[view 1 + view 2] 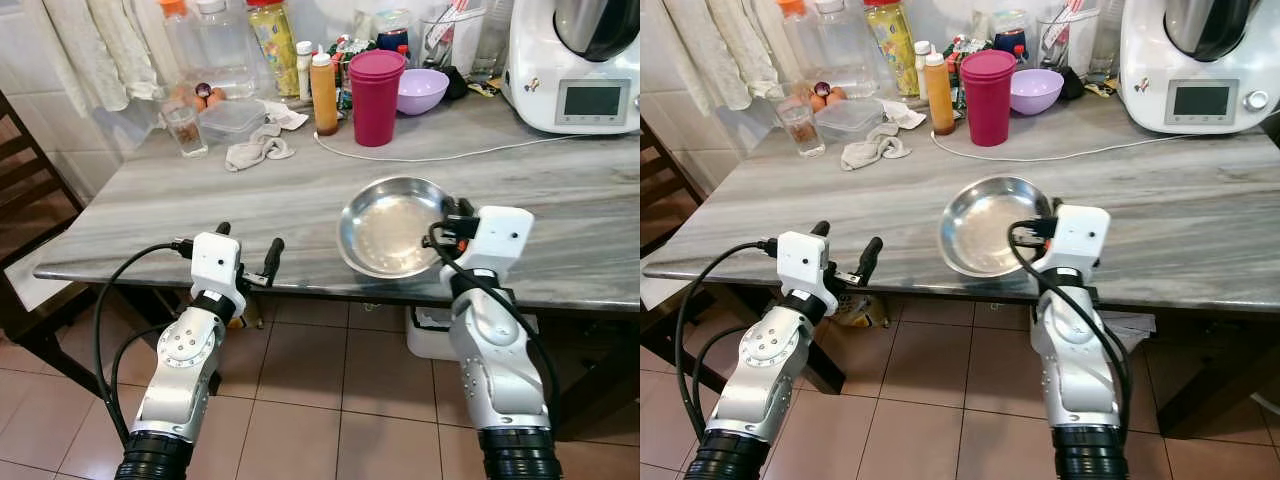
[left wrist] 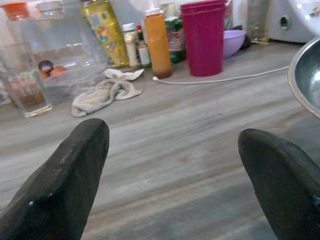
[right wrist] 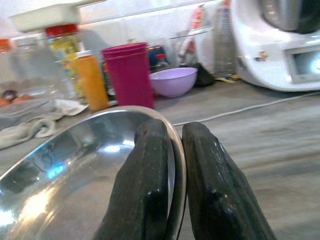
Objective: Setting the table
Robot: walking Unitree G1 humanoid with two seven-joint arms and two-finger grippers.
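Note:
A shiny steel bowl (image 1: 385,225) is held tilted in the air over the near edge of the grey marble table (image 1: 300,200). My right gripper (image 1: 452,222) is shut on the steel bowl's right rim; in the right wrist view the two fingers (image 3: 150,180) pinch the rim of the steel bowl (image 3: 65,165) between them. My left gripper (image 1: 247,252) hovers open at the table's near edge, left of the bowl, with nothing between its fingertips (image 2: 65,175). The bowl's edge (image 2: 305,75) shows beside it in the left wrist view.
At the back of the table stand a magenta cup (image 1: 376,95), a purple bowl (image 1: 421,90), an orange sauce bottle (image 1: 323,93), a glass (image 1: 185,128), a crumpled cloth (image 1: 258,148) and a white kitchen machine (image 1: 575,65). A white cable (image 1: 440,155) crosses the table. A dark chair (image 1: 25,200) is left.

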